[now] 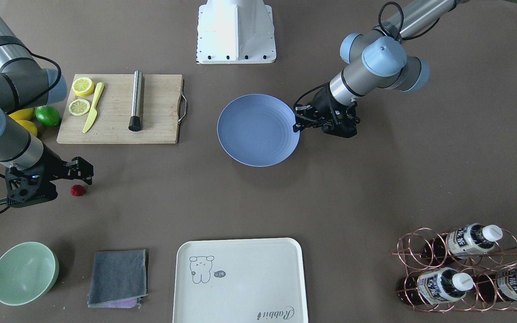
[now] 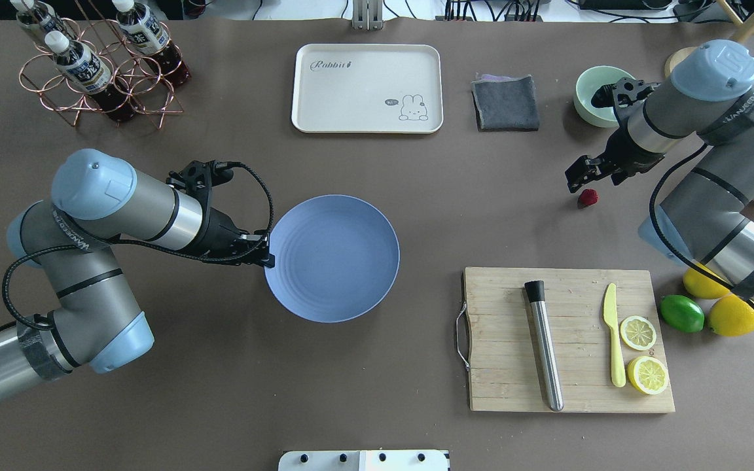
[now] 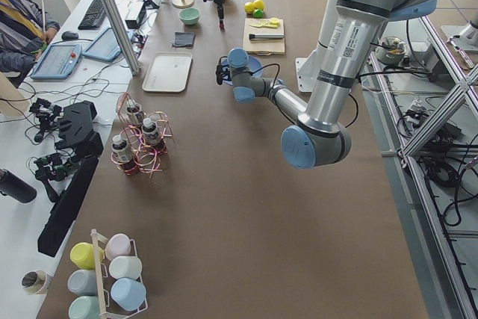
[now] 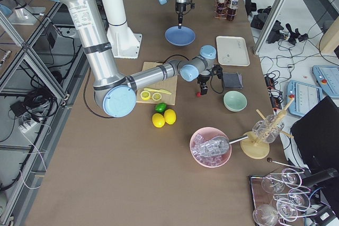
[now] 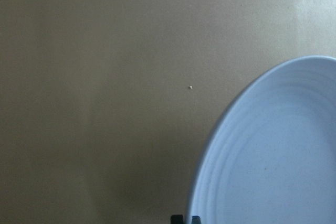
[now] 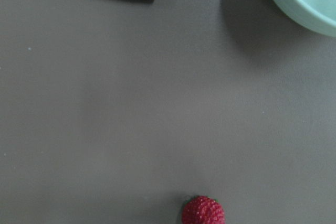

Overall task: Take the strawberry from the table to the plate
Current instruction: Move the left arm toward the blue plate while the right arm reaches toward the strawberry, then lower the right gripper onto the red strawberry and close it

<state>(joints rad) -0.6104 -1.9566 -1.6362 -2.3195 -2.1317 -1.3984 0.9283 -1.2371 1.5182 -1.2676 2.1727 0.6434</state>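
While the tiny dark-red strawberry (image 1: pixel 77 190) lies ungrasped on the grey-brown table (image 1: pixel 375 188) beside the wide-spread right gripper (image 1: pixel 85 172), the round periwinkle-blue plate (image 1: pixel 258 130) is empty, left gripper (image 1: pixel 296 128) pinched narrow.

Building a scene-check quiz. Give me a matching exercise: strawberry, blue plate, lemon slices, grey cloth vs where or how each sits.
Things:
A. strawberry
B. plate
C. lemon slices
D. grey cloth

Places or states:
1. between the tray and the green bowl
2. on the cutting board, beside the yellow knife
3. empty, mid-table
4. directly on the table, on no board or dish

Pairs: A-4, B-3, C-2, D-1
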